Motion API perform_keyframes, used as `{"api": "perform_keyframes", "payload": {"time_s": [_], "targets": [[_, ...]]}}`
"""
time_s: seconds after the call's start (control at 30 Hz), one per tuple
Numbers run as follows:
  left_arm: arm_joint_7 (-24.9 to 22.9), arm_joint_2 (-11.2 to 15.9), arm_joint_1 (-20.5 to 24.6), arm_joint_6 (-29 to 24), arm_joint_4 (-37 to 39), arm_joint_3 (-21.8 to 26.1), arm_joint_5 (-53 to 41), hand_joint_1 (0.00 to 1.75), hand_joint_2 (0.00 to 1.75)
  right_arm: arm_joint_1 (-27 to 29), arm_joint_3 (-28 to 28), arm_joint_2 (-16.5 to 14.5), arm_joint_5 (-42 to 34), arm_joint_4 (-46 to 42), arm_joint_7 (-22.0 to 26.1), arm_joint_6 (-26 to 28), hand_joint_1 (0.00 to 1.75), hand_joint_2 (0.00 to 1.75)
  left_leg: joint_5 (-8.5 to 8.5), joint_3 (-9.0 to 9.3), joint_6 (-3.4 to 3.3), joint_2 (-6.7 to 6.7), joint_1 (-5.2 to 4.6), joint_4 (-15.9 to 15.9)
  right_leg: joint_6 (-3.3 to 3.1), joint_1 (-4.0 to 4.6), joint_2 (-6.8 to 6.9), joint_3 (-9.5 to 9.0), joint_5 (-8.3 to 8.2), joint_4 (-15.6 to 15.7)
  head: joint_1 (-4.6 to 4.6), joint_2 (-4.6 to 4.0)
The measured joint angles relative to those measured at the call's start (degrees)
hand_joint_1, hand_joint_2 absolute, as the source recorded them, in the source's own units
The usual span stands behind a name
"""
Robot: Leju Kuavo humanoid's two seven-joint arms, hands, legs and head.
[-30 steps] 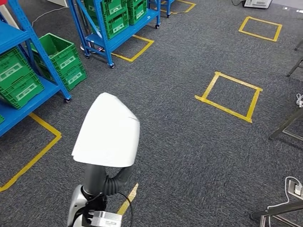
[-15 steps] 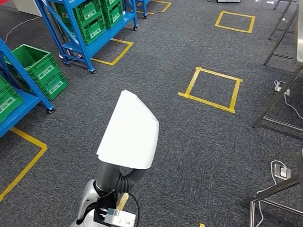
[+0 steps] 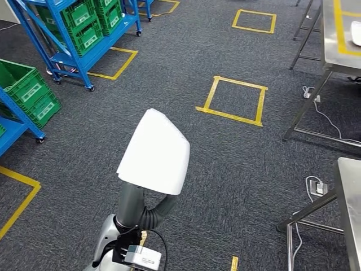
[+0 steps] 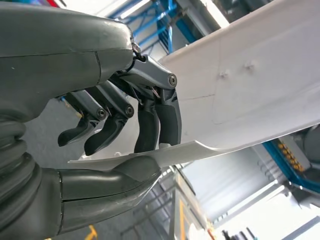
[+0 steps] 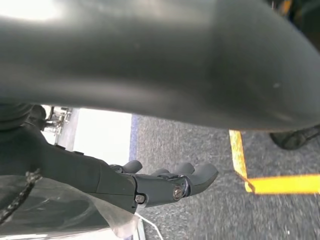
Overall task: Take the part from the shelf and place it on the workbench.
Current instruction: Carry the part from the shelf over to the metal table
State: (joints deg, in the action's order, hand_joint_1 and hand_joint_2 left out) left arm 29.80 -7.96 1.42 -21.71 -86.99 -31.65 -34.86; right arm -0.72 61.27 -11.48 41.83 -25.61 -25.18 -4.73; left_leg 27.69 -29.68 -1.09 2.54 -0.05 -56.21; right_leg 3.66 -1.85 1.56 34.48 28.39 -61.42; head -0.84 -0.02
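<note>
The part (image 3: 155,152) is a large white curved shell, held up in front of me over the carpet in the head view. My left hand (image 4: 143,130) pinches the part (image 4: 245,80) by its thin edge, thumb under it and fingers on top. In the head view the shell hides that hand, and the left arm (image 3: 127,226) rises under it. My right hand (image 5: 166,182) hangs over the carpet with its fingers stretched out and nothing in them. A steel workbench (image 3: 336,39) stands at the far right, and another bench corner (image 3: 351,203) is at the near right.
Blue shelves (image 3: 91,48) with green crates (image 3: 30,93) line the left side. Yellow tape squares (image 3: 210,93) mark the grey carpet. Cables and a power strip (image 3: 317,189) lie by the bench legs on the right.
The whole view has swung to the right: the shelves slid off to the left and the workbenches came in on the right. The white part stays in my left hand.
</note>
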Motion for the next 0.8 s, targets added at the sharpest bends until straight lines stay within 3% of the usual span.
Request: {"api": "perform_keyframes", "payload": {"time_s": [0.07,0.17,0.2,0.23,0.33,0.37,0.4,0.47,0.53,0.6,0.67,0.7,0.73,0.8], "targets": [[-0.09,0.03,-0.01,0.15,0.19,0.16,0.00,1.75,1.75,-0.33,0.33,0.01,0.62,0.07,0.00,-0.13,0.00,0.00,0.40,-0.14,0.79,0.47,-0.16,-0.63,-0.71,0.15,0.56,-2.07,-0.54,3.49,0.04,0.00],[-0.36,0.09,-0.04,0.14,0.45,0.36,-0.31,1.75,1.75,-0.44,0.77,0.04,1.29,0.14,0.14,-0.21,0.00,0.00,0.83,-0.04,1.49,0.79,0.02,-0.99,-2.19,0.39,-0.38,-1.97,-0.51,3.34,0.12,0.00],[-0.54,0.09,-0.05,0.15,0.50,0.40,-0.47,1.75,1.75,-0.46,0.87,0.04,1.56,0.16,0.19,-0.18,0.00,0.00,1.70,-0.35,1.72,0.40,0.16,-1.93,-2.55,0.40,-0.64,-1.96,-0.55,3.36,0.15,0.00],[-0.76,0.11,-0.08,0.18,0.56,0.48,-0.66,1.75,1.75,-0.52,0.99,0.05,1.87,0.17,0.20,-0.15,0.00,0.00,3.19,-1.19,1.93,-0.19,0.26,-4.00,-2.87,0.40,-0.90,-1.95,-0.62,3.39,0.20,0.00],[-1.38,0.20,-0.49,0.43,0.90,0.90,-1.04,1.75,1.75,-0.78,1.53,0.05,2.67,0.26,0.20,-0.10,0.00,0.00,8.69,-6.40,1.84,-1.65,0.26,-15.55,-3.45,0.81,-2.02,-1.70,-0.73,3.39,0.32,0.00],[-1.47,0.22,-0.65,0.51,1.05,1.04,-1.08,1.75,1.75,-0.82,1.70,0.05,2.79,0.31,0.20,-0.10,0.00,0.00,9.10,-7.56,1.54,-1.81,0.15,-17.91,-3.53,1.02,-2.51,-1.66,-0.76,3.39,0.33,0.00],[-1.51,0.24,-0.76,0.55,1.17,1.14,-1.10,1.75,1.75,-0.83,1.82,0.05,2.84,0.38,0.20,-0.11,0.00,0.00,8.21,-7.65,1.09,-1.98,-0.04,-17.88,-3.59,1.20,-3.03,-1.69,-0.77,3.38,0.32,0.00],[-1.62,0.22,-0.83,0.63,1.28,1.27,-1.10,1.75,1.75,-0.90,1.99,0.05,2.91,0.50,0.20,-0.12,0.00,0.00,3.75,-4.99,-0.04,-2.92,-0.74,-11.78,-3.61,1.36,-4.08,-1.94,-0.79,3.39,0.32,0.00],[-1.94,0.19,-0.81,0.95,1.32,1.44,-1.13,1.75,1.75,-1.09,2.18,-0.02,3.18,0.75,0.26,-0.17,0.00,0.00,0.44,-1.89,-1.15,-4.91,-1.36,-4.70,-3.49,1.30,-4.95,-1.95,-0.88,3.40,0.30,0.00],[-2.45,0.15,-0.74,1.44,1.52,1.73,-1.23,1.75,1.75,-1.24,2.36,-0.09,3.73,0.97,0.38,-0.22,0.00,0.00,0.13,-0.92,-1.81,-5.90,-1.62,-1.86,-3.07,1.15,-5.65,-1.46,-1.18,3.45,0.48,0.00],[-2.96,-0.04,-0.65,1.96,1.90,2.05,-1.29,1.75,1.75,-1.23,2.67,-0.04,4.36,1.07,0.45,-0.25,0.00,0.00,-0.09,-0.63,-1.90,-5.22,-1.45,-0.60,-2.56,1.14,-5.98,-1.00,-1.41,3.59,0.66,0.00],[-3.19,-0.21,-0.57,2.25,2.16,2.26,-1.27,1.75,1.75,-1.22,2.90,0.03,4.66,1.13,0.45,-0.25,0.00,0.00,-0.40,-0.40,-1.83,-4.82,-1.26,0.02,-2.37,1.24,-5.49,-0.60,-0.96,3.08,0.57,0.00],[-3.40,-0.39,-0.48,2.60,2.44,2.51,-1.21,1.75,1.75,-1.28,3.13,0.09,4.95,1.20,0.43,-0.25,0.00,0.00,-0.72,-0.17,-1.75,-4.32,-1.05,0.63,-2.19,1.34,-4.71,0.25,0.08,1.51,0.47,0.00],[-3.84,-0.60,-0.34,3.27,3.25,3.20,-1.12,1.75,1.75,-1.49,3.56,0.25,5.55,1.34,0.42,-0.25,0.00,0.00,-0.95,-0.04,-1.68,-3.23,-0.94,1.08,-1.76,1.36,-2.89,3.43,3.47,-4.92,0.34,0.00]]}}
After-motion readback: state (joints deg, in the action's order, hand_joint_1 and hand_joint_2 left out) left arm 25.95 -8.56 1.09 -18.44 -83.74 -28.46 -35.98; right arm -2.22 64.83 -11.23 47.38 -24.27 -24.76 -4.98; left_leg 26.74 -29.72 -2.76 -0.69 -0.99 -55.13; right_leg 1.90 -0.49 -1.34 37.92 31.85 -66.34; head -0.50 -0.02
